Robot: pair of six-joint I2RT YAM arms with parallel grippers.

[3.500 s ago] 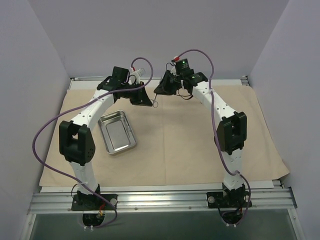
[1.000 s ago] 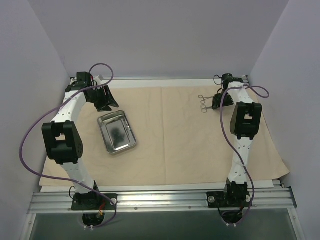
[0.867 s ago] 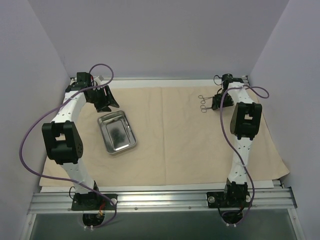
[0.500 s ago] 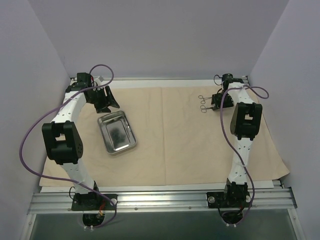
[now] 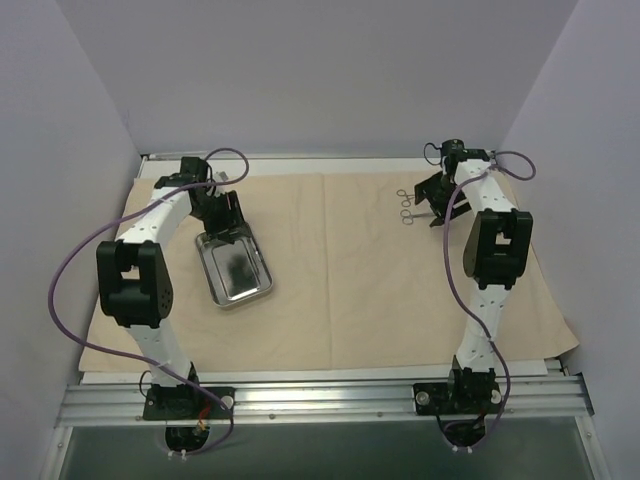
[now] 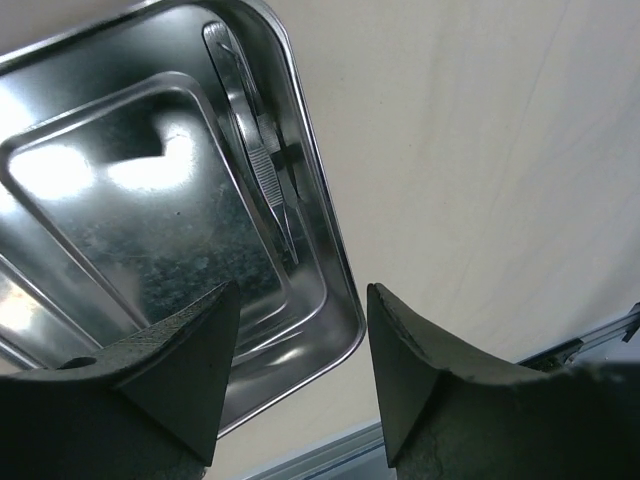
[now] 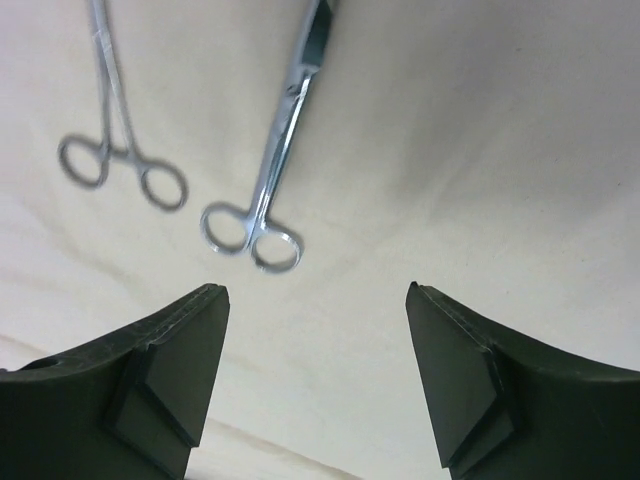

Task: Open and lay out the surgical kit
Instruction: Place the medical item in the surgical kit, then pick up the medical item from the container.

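Over the spread cloth wrap [image 5: 350,285], both my left jaws and right jaws stand released, gripping nothing.
The wrap is matte tan fabric, rectangular, lying flat with faint creases. On its left part sits the shiny steel tray [image 5: 245,285], rectangular with rounded corners and a raised rim; thin ridged tweezers [image 6: 265,165] lie inside along one wall. My left jaws hang above the tray's far end, having come in from the back-left corner. Near the back right, slim ring-handled scissors [image 7: 300,88] and a ring-handled clamp [image 7: 105,60] lie apart on the fabric, just ahead of my right jaws, nearly pinched shut a few seconds ago.
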